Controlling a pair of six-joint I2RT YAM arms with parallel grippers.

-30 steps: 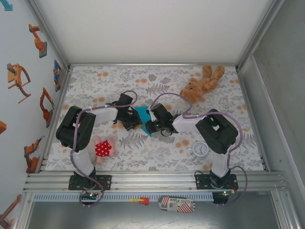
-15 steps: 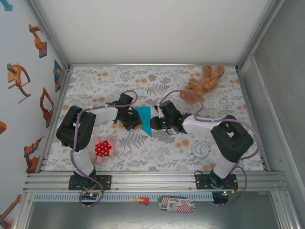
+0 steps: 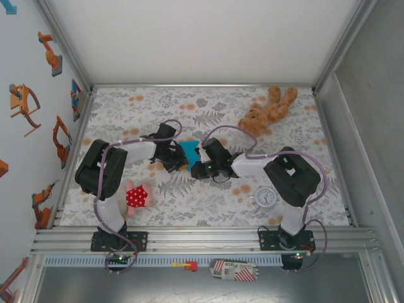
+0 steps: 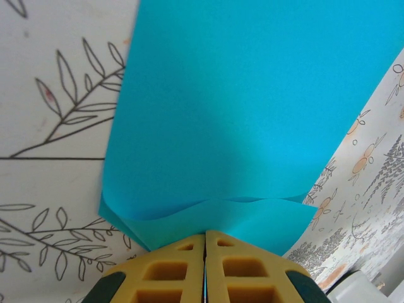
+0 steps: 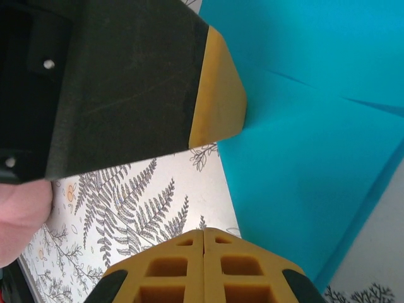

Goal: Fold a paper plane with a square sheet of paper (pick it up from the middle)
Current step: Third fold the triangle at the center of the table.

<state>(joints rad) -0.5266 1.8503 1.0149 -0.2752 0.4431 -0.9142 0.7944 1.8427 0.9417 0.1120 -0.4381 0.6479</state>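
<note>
The turquoise-blue paper point(image 3: 189, 150) lies folded at mid-table between both grippers. My left gripper point(image 3: 176, 160) is at its left edge. In the left wrist view the yellow jaws point(image 4: 205, 235) are shut on the paper's near edge, and the sheet point(image 4: 252, 95) spreads away in two curling layers. My right gripper point(image 3: 197, 169) sits at the paper's lower right. In the right wrist view its jaws point(image 5: 203, 232) are shut with nothing between them, held a little above the tablecloth at the creased paper's left edge. The left gripper's finger point(image 5: 214, 95) presses the paper's edge there.
A brown teddy bear point(image 3: 268, 110) lies at the back right. A small round white clock point(image 3: 266, 197) stands near the right arm's base. A red polka-dot soft toy point(image 3: 136, 196) sits by the left arm. The floral tablecloth point(image 3: 208, 208) covers the table.
The right gripper swung out to the right half a second ago and has come back left, to the paper's lower tip. The left gripper has held still on the paper.
</note>
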